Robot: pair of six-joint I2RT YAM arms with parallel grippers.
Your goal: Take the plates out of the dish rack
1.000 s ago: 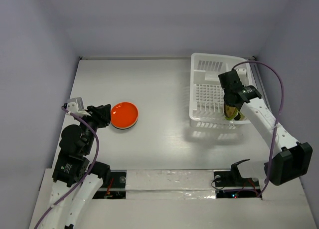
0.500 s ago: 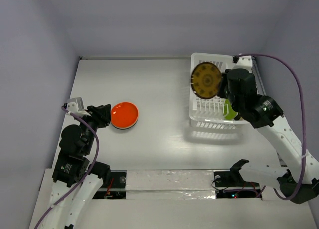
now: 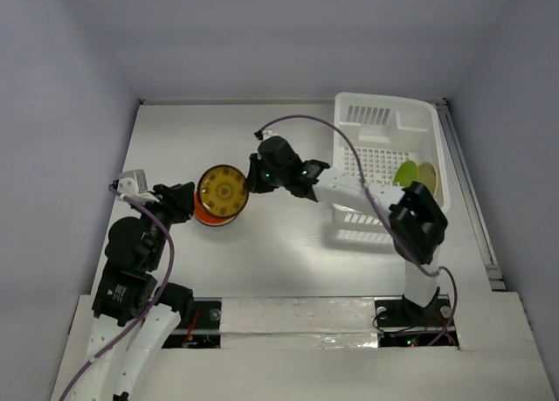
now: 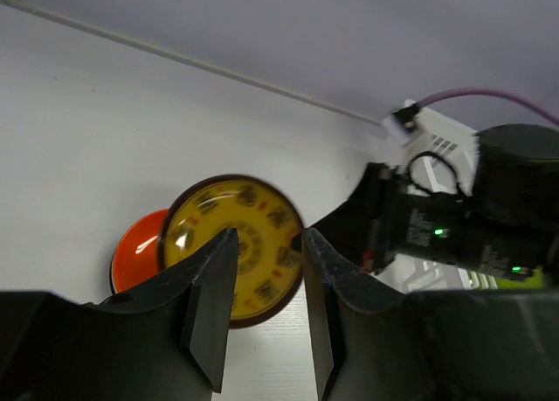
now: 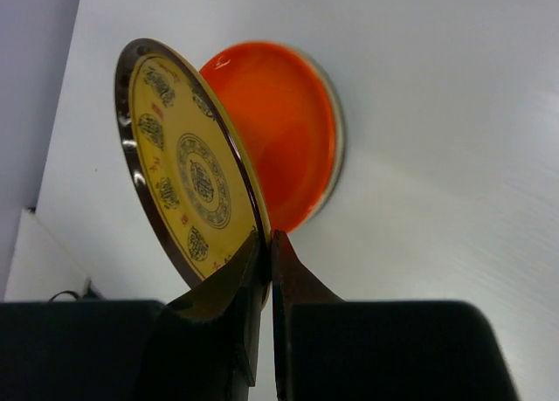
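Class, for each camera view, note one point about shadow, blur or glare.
Top external: the dish rack throws a soft shadow onto the table on its near side. Left wrist: the yellow plate looks slightly blurred. Right wrist: pale glare sits on the upper rim of the orange plate.

Pinches the yellow patterned plate [image 5: 188, 178] by its lower rim in the right gripper [image 5: 266, 244], tilted steeply, overlapping the orange plate [image 5: 284, 121] lying on the white surface [image 5: 437, 113].
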